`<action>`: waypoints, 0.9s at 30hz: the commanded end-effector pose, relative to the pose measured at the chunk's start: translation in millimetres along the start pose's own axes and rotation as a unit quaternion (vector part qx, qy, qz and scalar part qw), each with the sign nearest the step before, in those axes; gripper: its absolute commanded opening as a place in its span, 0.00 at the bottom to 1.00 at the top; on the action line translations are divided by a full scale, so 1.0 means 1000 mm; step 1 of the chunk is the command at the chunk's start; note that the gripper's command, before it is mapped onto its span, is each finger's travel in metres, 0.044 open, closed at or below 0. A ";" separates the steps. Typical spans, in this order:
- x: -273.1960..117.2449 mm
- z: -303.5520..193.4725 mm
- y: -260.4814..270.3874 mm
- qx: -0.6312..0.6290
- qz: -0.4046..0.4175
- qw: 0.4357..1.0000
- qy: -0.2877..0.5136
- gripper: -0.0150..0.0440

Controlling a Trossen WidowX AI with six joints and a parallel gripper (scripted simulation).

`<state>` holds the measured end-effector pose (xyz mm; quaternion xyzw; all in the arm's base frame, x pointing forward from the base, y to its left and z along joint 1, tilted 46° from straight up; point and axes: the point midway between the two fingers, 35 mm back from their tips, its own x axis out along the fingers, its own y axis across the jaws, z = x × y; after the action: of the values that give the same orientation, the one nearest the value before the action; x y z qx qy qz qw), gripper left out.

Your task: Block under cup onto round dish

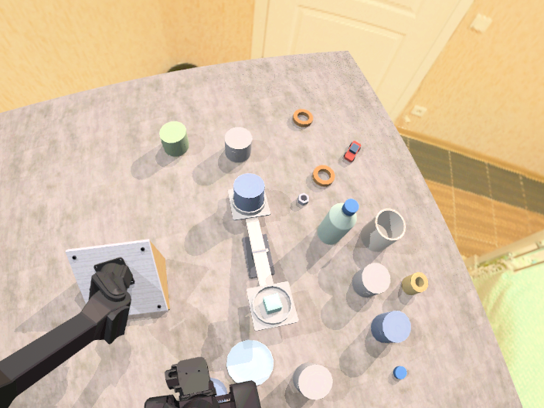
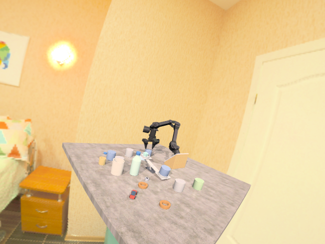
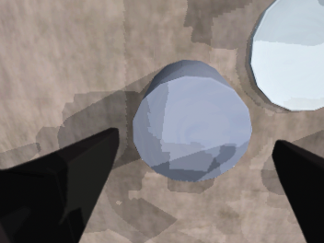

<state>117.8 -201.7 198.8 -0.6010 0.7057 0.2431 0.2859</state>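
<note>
Wrist view and exterior view are agreed on the hand (image 1: 206,400) (image 2: 149,148) (image 3: 196,138): it is opened wide, nothing is held, and a gap is left on either side of the lifted cup (image 1: 218,386) (image 2: 148,152) (image 3: 193,124), which is stood on the worktop (image 1: 110,184) (image 2: 209,210) (image 3: 46,46) beside the round dish (image 1: 249,362) (image 2: 141,158) (image 3: 290,60), not above it; the pale teal block (image 1: 272,303) (image 2: 145,154) is left uncovered on the near pan of the balance (image 1: 259,246) (image 2: 152,166), inside a raised ring (image 1: 253,304), while the far pan is weighed lower by the other cup (image 1: 248,195) (image 2: 165,170). The block is judged light, stiff and not fragile; with its smooth-looking faces, a slip or a twist could be expected if only its top edges were pinched, so two opposite side faces are best taken, low enough for a firm bite but with the fingertips kept off the ring and pan; since the beam can tip, no downward push should be given, and the lift is best made slowly and straight up, as the loss of even a small weight may rock the far cup; on the dish it should be set flat before release, a drop being likely to make it skid.
</note>
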 end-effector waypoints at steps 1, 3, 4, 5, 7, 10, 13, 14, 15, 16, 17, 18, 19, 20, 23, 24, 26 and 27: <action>-0.011 0.005 -0.017 -0.015 -0.034 0.999 -0.006 0.82; -0.014 0.009 -0.027 -0.022 -0.044 0.999 -0.012 0.73; -0.015 0.011 -0.031 -0.022 -0.043 0.999 -0.015 0.69; -0.015 0.013 -0.035 -0.022 -0.042 0.999 -0.017 0.69; -0.016 0.017 -0.042 -0.023 -0.040 0.999 -0.021 0.69; -0.020 0.032 -0.065 -0.023 -0.034 0.999 -0.032 0.69; -0.026 0.056 -0.094 -0.025 -0.024 0.999 -0.037 0.69; -0.029 0.065 -0.103 -0.025 -0.021 0.999 -0.037 0.69; -0.032 0.074 -0.111 -0.026 -0.018 0.999 -0.036 0.69; -0.034 0.084 -0.119 -0.027 -0.015 0.999 -0.035 0.69; -0.037 0.095 -0.127 -0.029 -0.012 0.999 -0.032 0.69; -0.041 0.108 -0.135 -0.031 -0.011 0.999 -0.030 0.69; -0.044 0.120 -0.141 -0.033 -0.008 0.999 -0.026 0.69; -0.047 0.131 -0.147 -0.035 -0.005 0.999 -0.021 0.69; -0.053 0.158 -0.158 -0.039 0.002 0.999 -0.004 0.69; -0.054 0.160 -0.159 -0.039 0.002 0.999 -0.003 0.69; -0.054 0.160 -0.159 -0.039 0.002 0.999 -0.003 0.69; -0.054 0.160 -0.159 -0.039 0.002 0.999 -0.003 0.69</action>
<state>292.8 -85.4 122.4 -0.6090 0.6913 0.2856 0.2640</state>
